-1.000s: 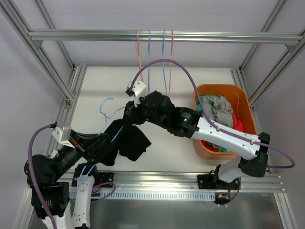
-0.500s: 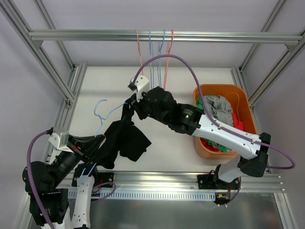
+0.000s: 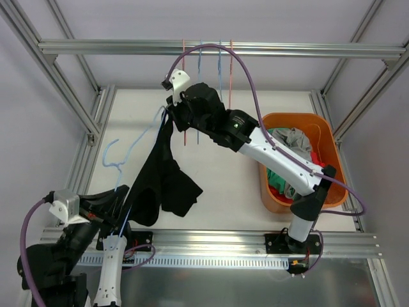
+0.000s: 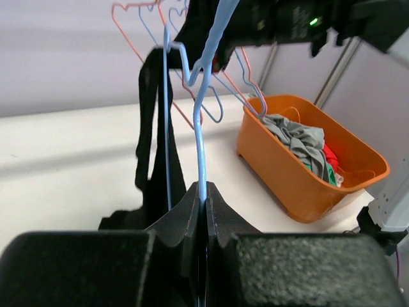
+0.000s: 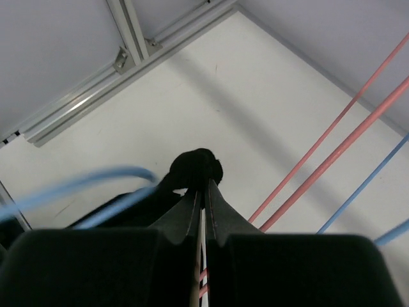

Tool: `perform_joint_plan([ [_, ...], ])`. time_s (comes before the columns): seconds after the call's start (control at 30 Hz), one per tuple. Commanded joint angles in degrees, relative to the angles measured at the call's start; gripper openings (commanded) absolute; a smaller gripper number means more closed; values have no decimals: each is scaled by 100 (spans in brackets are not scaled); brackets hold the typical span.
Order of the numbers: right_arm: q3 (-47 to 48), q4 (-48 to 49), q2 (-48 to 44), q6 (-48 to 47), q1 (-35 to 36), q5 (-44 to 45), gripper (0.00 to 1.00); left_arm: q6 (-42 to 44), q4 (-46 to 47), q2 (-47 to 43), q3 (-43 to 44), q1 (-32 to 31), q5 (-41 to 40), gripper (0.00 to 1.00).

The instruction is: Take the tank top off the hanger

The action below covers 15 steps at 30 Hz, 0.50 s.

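Note:
The black tank top (image 3: 163,184) hangs stretched between my two grippers, its lower part bunched on the table. My right gripper (image 3: 170,114) is raised near the rail. It is shut on a bunched black strap of the tank top (image 5: 195,167), pinched at the tips of the right gripper (image 5: 205,183). The light blue wire hanger (image 3: 142,141) slants down to my left gripper (image 3: 125,199) at the near left. That left gripper (image 4: 204,192) is shut on the hanger wire (image 4: 200,137). A tank top strap (image 4: 148,121) still hangs beside the wire.
An orange bin (image 3: 300,116) with grey, red and green clothes stands at the right, and its wall (image 4: 287,185) also shows in the left wrist view. Pink and blue hangers (image 3: 208,61) hang from the aluminium rail (image 3: 287,49) just behind my right gripper. Frame posts line both sides.
My right gripper shut on the tank top strap and lifted it up and back toward the rail. My left arm drew the hanger toward the near left, stretching the garment.

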Motion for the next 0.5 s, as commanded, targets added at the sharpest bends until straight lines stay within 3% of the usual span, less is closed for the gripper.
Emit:
perform_joint_plan([
  [0.0,318,-205,182,-17,-204,-209,0,146,133,138,652,-48,-211,0],
  [0.17,257,-257,147,141,-239,-552,0,76,221,366,1137,-30,-553,0],
  [0.27,-59,-222,-160,255,-213,-1053,0,-73,1053,489,734,-39,-957,0],
  [0.4,-805,-3,-880,317,-20,-1168,0,-748,2906,946,-335,-30,-695,0],
  [0.47,-1184,24,-1311,308,59,-1439,0,-1092,4575,1148,-812,-30,-729,0],
])
